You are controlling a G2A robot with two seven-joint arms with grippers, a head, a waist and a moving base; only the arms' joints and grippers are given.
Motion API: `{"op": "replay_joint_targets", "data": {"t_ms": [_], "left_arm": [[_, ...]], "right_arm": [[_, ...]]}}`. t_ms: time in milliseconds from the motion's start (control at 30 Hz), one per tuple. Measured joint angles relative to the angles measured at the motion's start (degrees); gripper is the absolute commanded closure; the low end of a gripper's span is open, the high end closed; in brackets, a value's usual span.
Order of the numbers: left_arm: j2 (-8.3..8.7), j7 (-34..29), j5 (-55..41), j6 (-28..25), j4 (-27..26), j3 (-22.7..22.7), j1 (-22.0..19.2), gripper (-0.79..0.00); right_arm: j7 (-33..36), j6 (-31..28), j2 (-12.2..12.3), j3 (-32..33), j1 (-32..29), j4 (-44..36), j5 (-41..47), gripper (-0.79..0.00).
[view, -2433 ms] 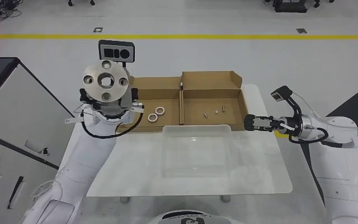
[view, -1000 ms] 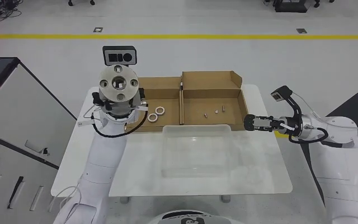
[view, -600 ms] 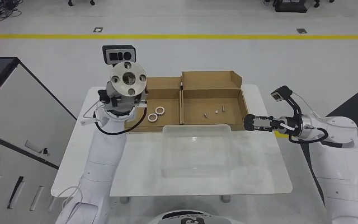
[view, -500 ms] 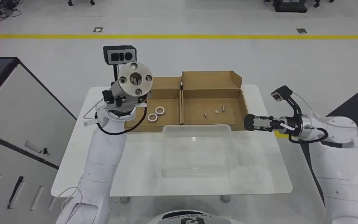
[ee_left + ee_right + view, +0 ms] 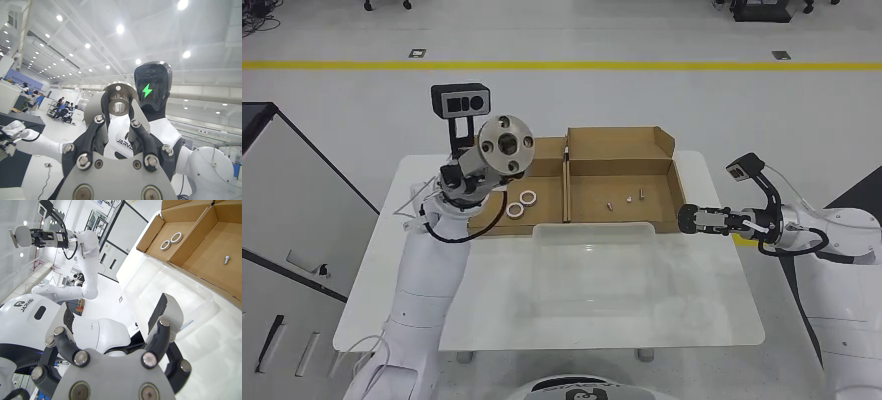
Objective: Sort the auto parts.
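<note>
One flanged metal hub (image 5: 126, 87) is held high above the table, close to the top camera, by the left gripper (image 5: 118, 108). Its fingers are clamped on the hub's short barrel from both sides. The round flange sits just past the fingertips, with its drilled face tilted up and away from the wrist. From above, the hub (image 5: 504, 143) hangs over the left end of the left cardboard box (image 5: 542, 152).

On the white table (image 5: 702, 300), a clear plastic bin (image 5: 592, 230) lies nearest the robot. Its far rim touches the front of the two boxes.

The right gripper (image 5: 683, 219) hovers low at the table's right side, just beside the front right corner of the right cardboard box (image 5: 622, 150). Its fingers (image 5: 162, 306) are spread apart with nothing between them.

Farther back, the two open boxes stand side by side and share a wall. The left box holds two metal rings (image 5: 514, 210) (image 5: 529, 198) lying flat and near each other. The right box holds three small bolts (image 5: 610, 207) (image 5: 640, 194), a little apart on its floor.
</note>
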Motion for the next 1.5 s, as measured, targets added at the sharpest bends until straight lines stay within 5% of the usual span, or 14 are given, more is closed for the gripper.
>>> {"op": "replay_joint_targets", "data": {"t_ms": [567, 1067, 1500], "left_arm": [[0.00, 0.35, -0.22, 0.91, 0.46, -0.35, 0.03, 0.000], [2.03, 17.59, 44.38, 0.96, -4.79, -3.79, 1.60, 0.000], [4.14, 21.53, 73.52, 5.79, -9.78, -5.98, 2.35, 0.000]], "right_arm": [[0.00, 0.00, 0.00, 0.00, 0.00, 0.00, 0.00, -0.785], [0.00, 0.00, 0.00, 0.00, 0.00, 0.00, 0.00, -0.785], [0.00, 0.00, 0.00, 0.00, 0.00, 0.00, 0.00, -0.785]]}}
